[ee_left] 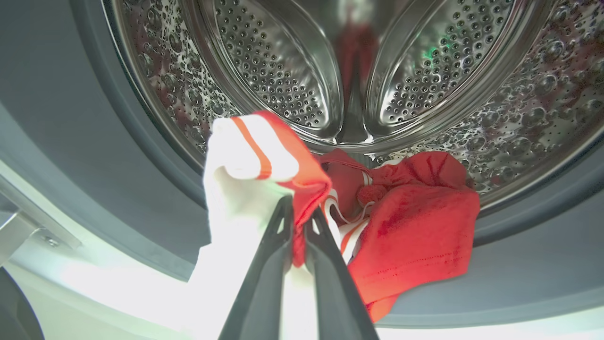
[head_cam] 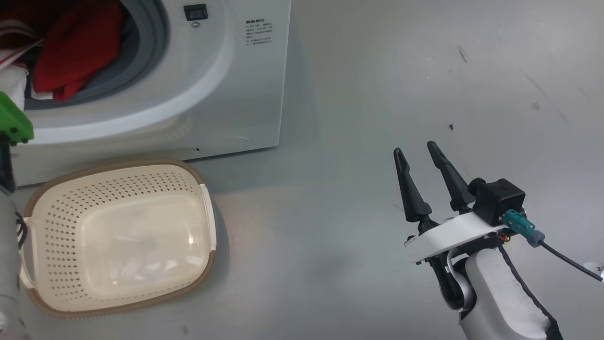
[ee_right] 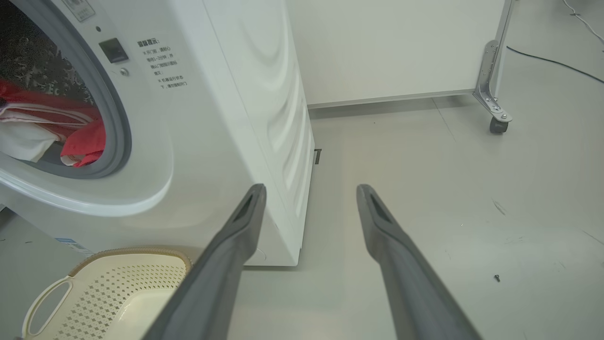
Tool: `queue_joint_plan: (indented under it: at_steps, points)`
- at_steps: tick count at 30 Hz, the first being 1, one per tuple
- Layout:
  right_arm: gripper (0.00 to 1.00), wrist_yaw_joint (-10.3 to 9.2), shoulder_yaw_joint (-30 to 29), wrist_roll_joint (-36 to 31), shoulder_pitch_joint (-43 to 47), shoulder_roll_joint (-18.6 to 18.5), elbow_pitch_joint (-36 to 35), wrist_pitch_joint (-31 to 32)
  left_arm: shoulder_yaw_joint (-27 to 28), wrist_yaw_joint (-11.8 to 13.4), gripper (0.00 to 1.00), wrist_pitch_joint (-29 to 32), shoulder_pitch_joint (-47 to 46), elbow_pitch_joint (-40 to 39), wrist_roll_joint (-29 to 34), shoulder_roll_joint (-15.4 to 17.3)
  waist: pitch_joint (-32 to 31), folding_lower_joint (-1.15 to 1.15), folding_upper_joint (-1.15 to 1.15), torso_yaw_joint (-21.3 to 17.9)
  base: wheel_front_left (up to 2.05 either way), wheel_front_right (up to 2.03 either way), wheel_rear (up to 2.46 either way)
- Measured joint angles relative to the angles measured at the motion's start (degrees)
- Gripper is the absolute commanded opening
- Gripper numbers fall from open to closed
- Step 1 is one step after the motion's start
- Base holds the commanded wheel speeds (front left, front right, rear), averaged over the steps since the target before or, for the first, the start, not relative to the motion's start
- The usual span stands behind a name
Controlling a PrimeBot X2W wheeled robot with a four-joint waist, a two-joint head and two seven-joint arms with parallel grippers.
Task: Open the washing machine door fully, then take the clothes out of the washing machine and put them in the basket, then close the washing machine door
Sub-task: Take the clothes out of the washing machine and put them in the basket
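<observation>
The white washing machine [head_cam: 226, 94] stands at the upper left with its mouth uncovered; its door stands open. The clothes [head_cam: 75, 47], a red jersey with white fabric, lie at the front of the steel drum [ee_left: 283, 71] and spill over the grey seal [ee_left: 94, 141]. My left gripper [ee_left: 299, 208] is inside the mouth, shut on a red-and-white striped fold of the clothes [ee_left: 264, 156]. The cream basket [head_cam: 118, 166] sits on the floor in front of the machine with nothing in it. My right gripper [head_cam: 415, 148] hangs open over bare floor, to the right of the machine.
A green part of my left wrist [head_cam: 13, 118] shows at the left edge, above the basket. A small screw [head_cam: 450, 126] lies on the grey floor. Behind the machine stand a white panel [ee_right: 387, 47], a metal frame leg on a caster [ee_right: 495, 123] and a cable [ee_right: 547, 59].
</observation>
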Motion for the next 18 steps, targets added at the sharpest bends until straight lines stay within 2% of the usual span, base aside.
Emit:
queue_joint_plan:
  at_steps: [6, 8, 18]
  points:
    - [1.00, 0.16, -0.6, -0.1, 1.4, 0.0, 0.4, 0.0, -0.2, -1.8, 0.00, -3.3, 3.3, 0.8, -0.5, -1.6, -3.2, 0.00, 0.00, 1.4, 0.00, 0.00, 0.00]
    - [1.00, 0.29, -0.9, -0.1, 1.9, 0.0, 0.5, 0.0, -0.7, -3.3, 0.00, -4.4, 4.1, 0.8, -0.7, -2.3, -4.2, 0.00, 0.00, 1.9, 0.00, 0.00, 0.00]
    - [1.00, 0.52, -2.3, -0.4, 4.0, -0.2, 0.8, 0.0, -2.6, -4.4, 0.00, -7.1, 8.9, 0.6, -0.8, -4.2, -8.3, 0.00, 0.00, 4.7, 0.00, 0.00, 0.00]
